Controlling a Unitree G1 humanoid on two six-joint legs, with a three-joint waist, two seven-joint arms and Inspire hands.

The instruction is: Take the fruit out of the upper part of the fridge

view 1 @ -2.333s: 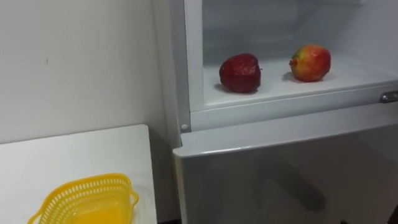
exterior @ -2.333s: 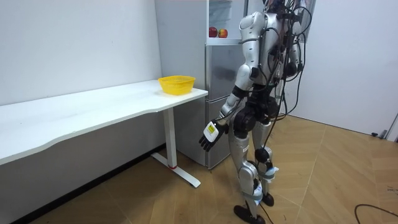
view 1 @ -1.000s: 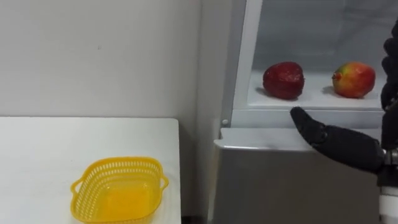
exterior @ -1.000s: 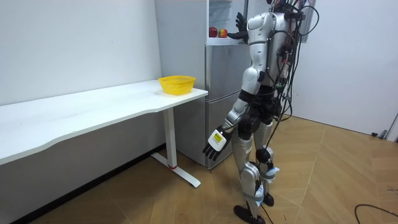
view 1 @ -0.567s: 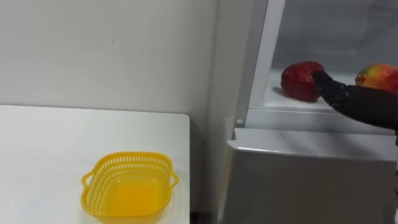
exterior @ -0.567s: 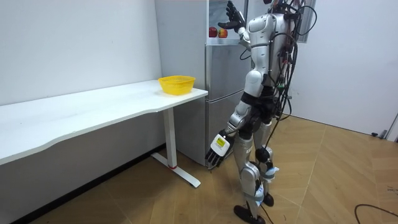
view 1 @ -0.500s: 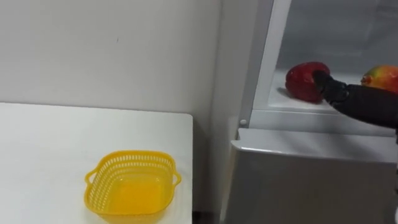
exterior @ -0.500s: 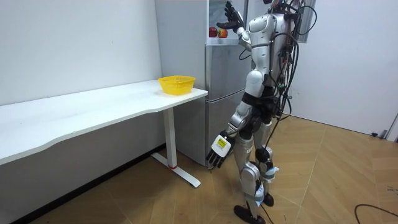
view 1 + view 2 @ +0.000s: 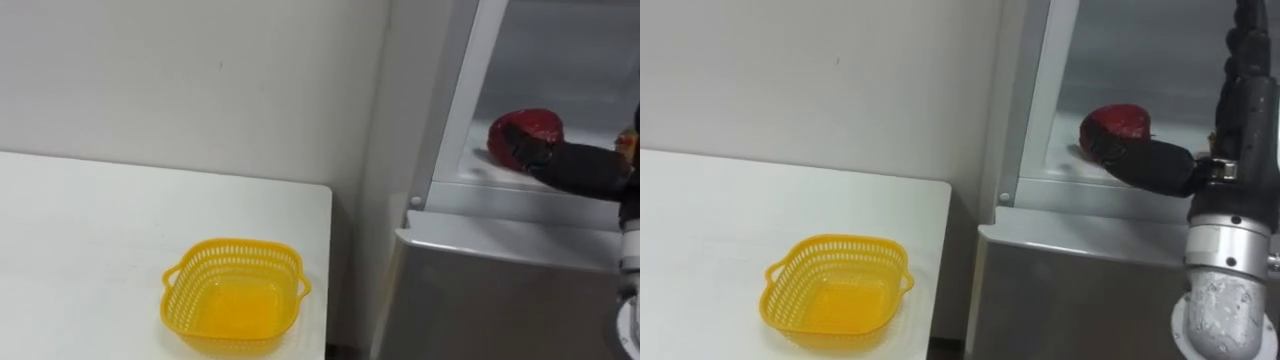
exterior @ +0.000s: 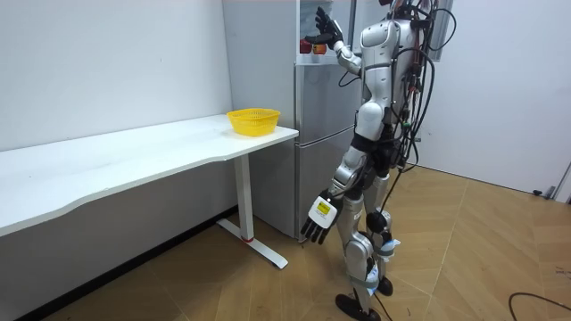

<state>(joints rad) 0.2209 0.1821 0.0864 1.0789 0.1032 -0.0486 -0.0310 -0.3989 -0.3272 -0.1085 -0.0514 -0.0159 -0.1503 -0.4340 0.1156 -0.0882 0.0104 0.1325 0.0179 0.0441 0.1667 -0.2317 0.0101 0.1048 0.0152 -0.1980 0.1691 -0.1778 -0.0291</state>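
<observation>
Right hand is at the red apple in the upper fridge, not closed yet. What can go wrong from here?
1. The right hand is open, with just its thumb at the dark red apple; a push may roll the apple back along the fridge shelf instead of into the palm.
2. The yellow basket sits on the white table, across a gap from the fridge; a loose grip could drop the apple on the way.

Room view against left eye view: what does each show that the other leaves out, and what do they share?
Room view: the robot stands before the fridge on a wooden floor, left hand hanging open by its leg. Left eye view: the right hand has its thumb at the front of a dark red apple on the upper shelf. Shared: yellow basket on the white table, right hand raised at the fridge.
</observation>
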